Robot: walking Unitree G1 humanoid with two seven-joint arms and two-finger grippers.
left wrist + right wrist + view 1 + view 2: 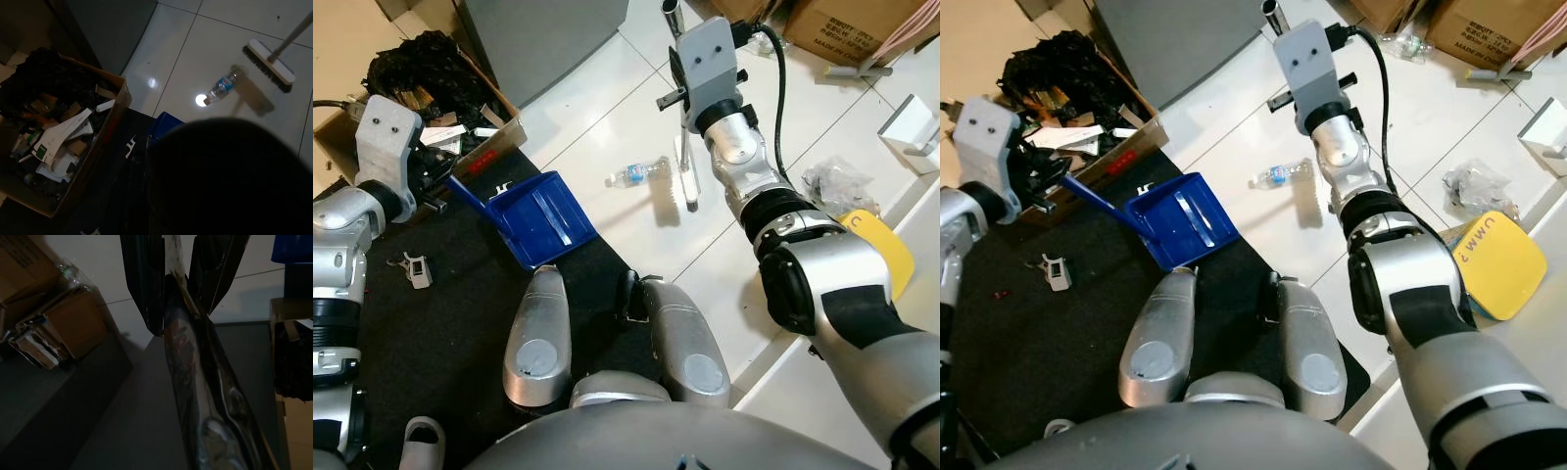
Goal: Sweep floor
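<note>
Blue plastic dustpan (544, 217) sits on the black mat (431, 333), its handle held in the left pincer (429, 181). Beside the dustpan, a cardboard box (105, 142) is crammed with black scraps and torn paper. Beyond the dustpan, a plastic bottle (638, 173) lies on the white tiles just beside the broom (686, 183) head. The right pincer (178, 289) is clamped on the broom's metal pole.

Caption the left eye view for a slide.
Right gripper holds the broom beside a plastic bottle on white tile; left gripper holds the blue dustpan.
</note>
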